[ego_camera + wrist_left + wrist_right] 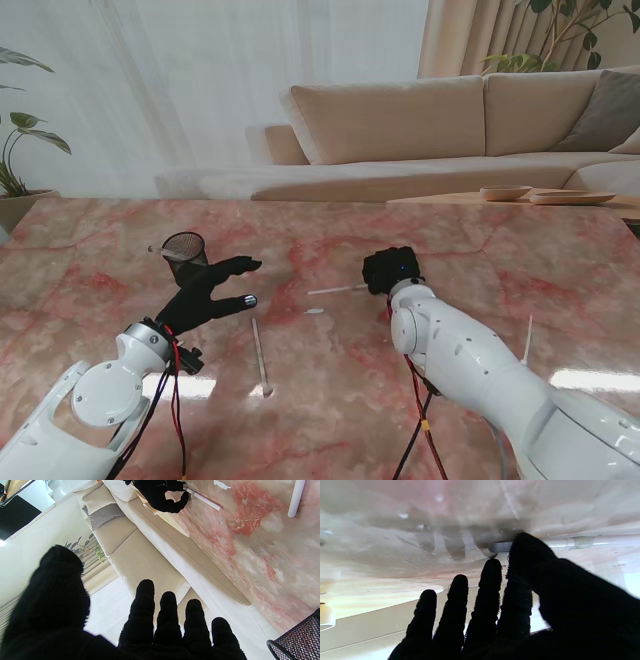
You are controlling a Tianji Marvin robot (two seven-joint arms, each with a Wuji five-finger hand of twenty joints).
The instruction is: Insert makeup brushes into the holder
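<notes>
The black mesh holder (184, 250) (297, 642) stands on the marble table, with one brush leaning out of it on its left side. My left hand (210, 290) is open just to the right of it and nearer to me, fingers spread and holding nothing. My right hand (392, 270) (162, 495) is down at the right end of a white brush (335, 290) (203, 498) lying flat on the table. In the right wrist view the thumb and forefinger flank that brush's end (500, 547); whether they grip it is unclear. A second brush (260, 355) (296, 497) lies between my arms.
A third white brush (527, 340) lies on the table at the right, beside my right forearm. A small white piece (315, 311) rests near the middle. A sofa and a low table with bowls (505, 192) stand beyond the far edge.
</notes>
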